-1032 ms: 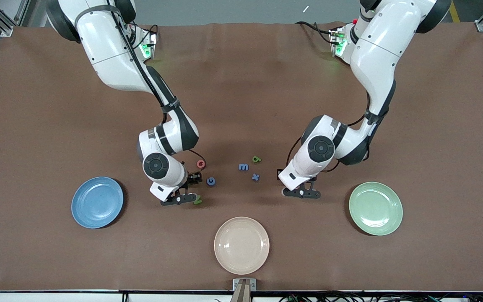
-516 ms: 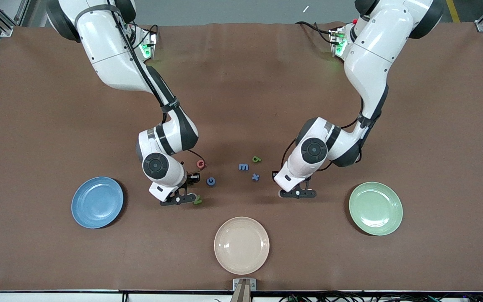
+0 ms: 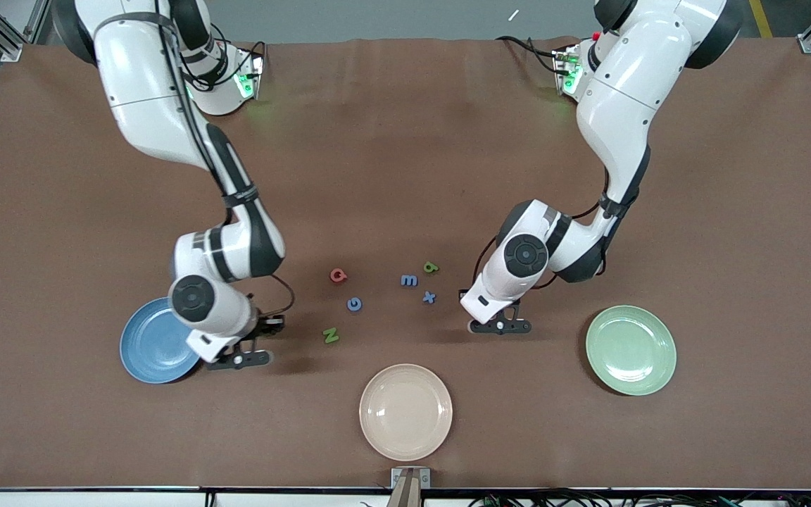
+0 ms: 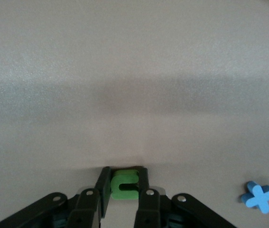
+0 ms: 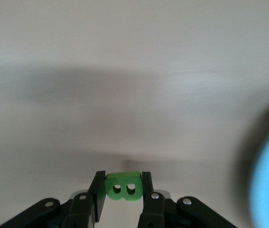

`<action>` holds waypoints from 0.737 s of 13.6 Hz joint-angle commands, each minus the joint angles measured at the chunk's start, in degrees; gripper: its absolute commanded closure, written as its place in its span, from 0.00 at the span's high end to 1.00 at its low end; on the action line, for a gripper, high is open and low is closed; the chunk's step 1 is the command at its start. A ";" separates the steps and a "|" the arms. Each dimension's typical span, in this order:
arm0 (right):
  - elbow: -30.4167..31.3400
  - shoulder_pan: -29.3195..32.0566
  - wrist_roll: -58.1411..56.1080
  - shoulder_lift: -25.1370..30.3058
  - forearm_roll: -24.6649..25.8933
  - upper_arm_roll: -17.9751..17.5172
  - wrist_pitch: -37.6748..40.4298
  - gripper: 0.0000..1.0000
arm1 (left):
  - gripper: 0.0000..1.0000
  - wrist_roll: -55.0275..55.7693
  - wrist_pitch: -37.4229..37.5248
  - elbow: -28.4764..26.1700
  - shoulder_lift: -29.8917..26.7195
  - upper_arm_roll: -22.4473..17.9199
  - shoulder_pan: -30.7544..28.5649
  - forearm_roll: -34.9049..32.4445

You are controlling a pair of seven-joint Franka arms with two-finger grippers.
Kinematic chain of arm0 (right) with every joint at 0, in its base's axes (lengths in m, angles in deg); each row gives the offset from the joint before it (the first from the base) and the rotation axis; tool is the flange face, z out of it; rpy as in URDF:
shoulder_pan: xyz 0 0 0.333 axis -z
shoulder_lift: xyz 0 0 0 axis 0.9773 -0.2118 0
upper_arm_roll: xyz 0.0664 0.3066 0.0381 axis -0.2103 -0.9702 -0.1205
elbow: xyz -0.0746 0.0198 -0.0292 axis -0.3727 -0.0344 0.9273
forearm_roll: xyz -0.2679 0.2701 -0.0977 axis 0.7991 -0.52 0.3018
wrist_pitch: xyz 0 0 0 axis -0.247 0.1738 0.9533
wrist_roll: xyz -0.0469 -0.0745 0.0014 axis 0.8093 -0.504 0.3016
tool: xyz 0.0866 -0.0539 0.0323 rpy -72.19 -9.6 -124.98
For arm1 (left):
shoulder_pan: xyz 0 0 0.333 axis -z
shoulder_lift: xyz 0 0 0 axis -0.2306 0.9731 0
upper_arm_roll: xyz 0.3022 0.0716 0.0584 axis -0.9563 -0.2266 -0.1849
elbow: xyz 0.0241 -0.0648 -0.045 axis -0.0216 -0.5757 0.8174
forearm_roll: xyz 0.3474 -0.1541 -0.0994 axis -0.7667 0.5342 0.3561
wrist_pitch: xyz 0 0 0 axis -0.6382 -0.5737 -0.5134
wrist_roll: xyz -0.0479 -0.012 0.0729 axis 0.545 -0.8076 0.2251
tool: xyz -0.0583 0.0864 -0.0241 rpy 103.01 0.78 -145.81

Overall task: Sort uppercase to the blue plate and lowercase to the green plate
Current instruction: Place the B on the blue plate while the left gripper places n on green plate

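1. The right claw is clamped on the green B – low over the surface, just beside the blue plate.
2. The left claw grips the green u, between the x and the green plate.
3. N, G, Q, m and q lie mid-surface.

Both arms are showing glossy white shells, black joint bands and caps, black cables, green lights glowing at bases.

Green B, sky-blue plate
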 commanded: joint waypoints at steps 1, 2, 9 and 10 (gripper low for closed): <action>0.59 3.59 -5.74 2.75 0.15 0.58 2.46 0.06 | 0.01 1.28 0.35 0.65 -1.05 -0.38 -1.43 -2.43; 0.67 4.83 -6.89 2.93 0.15 0.76 2.73 0.06 | 0.01 1.10 0.53 0.56 -2.54 -0.47 -3.09 -3.31; 1.46 15.28 -23.22 2.40 0.15 0.85 4.48 0.08 | 0.01 -1.79 5.89 0.21 -8.27 -0.38 -14.08 -8.68; 1.46 16.17 -24.55 2.23 0.15 0.85 4.75 0.11 | 0.02 -2.59 5.89 0.03 -8.00 -0.38 -15.23 -8.76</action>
